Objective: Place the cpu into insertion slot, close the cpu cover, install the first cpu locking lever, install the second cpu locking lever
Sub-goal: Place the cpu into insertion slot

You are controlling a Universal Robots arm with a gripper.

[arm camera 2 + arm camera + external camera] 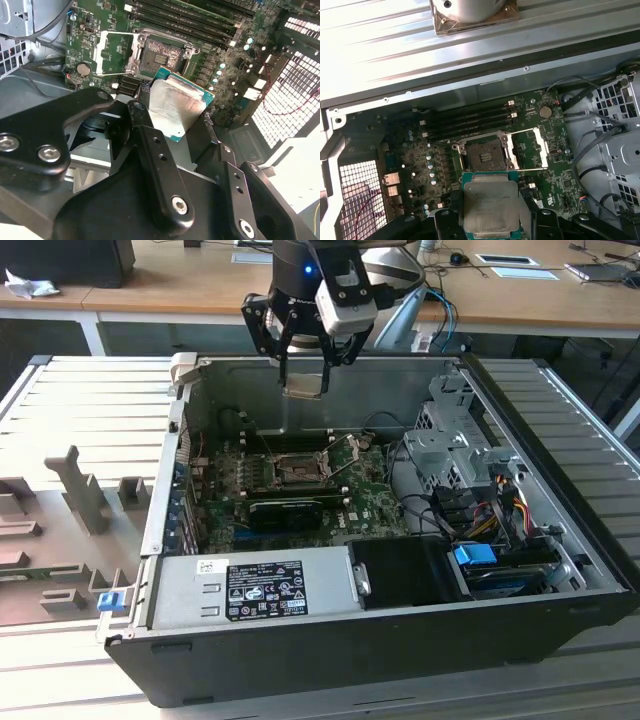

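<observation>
Gripper (305,378) hangs over the far side of the open computer case (400,645), clenched on the cpu (303,390), which sits flat between its fingers. Both wrist views show what the exterior view hardly does: the chip's silver top, with the insertion slot (486,155) bare on the board, seemingly a little beyond it. On the exterior view's right of the slot, the cpu cover (532,147) is swung open.

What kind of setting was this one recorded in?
Probably a robotics lab or test workshop: an open computer case lies on a ribbed metal bench, wooden desks stand behind, and the gripper holds the cpu above the motherboard.
</observation>
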